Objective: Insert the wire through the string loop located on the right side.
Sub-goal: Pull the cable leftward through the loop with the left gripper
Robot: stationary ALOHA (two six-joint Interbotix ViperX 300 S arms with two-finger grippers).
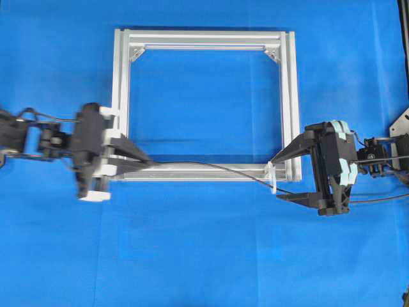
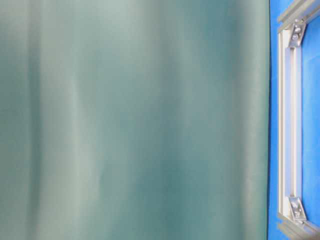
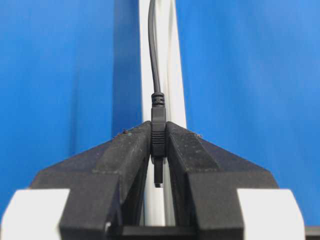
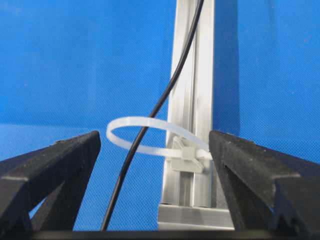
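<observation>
The wire (image 1: pixel 211 167) is a thin black cable lying along the near rail of the aluminium frame (image 1: pixel 204 37). My left gripper (image 1: pixel 148 162) is shut on its plug end; in the left wrist view the plug (image 3: pixel 158 135) sits pinched between the jaws of the left gripper (image 3: pixel 158 132), its tip pointing back toward the camera. The wire (image 4: pixel 165 97) runs through the white cable-tie loop (image 4: pixel 130 122), which is tied to the frame's rail (image 4: pixel 192 75). My right gripper (image 4: pixel 155 145) is open, its fingers either side of the cable-tie loop (image 1: pixel 273 178) and holding nothing.
The frame lies flat on a blue cloth (image 1: pixel 204 256). Past the loop the wire trails right, under the right gripper (image 1: pixel 279 179). A blurred grey-green surface (image 2: pixel 135 120) fills most of the table-level view, leaving only a strip of the frame (image 2: pixel 285 125).
</observation>
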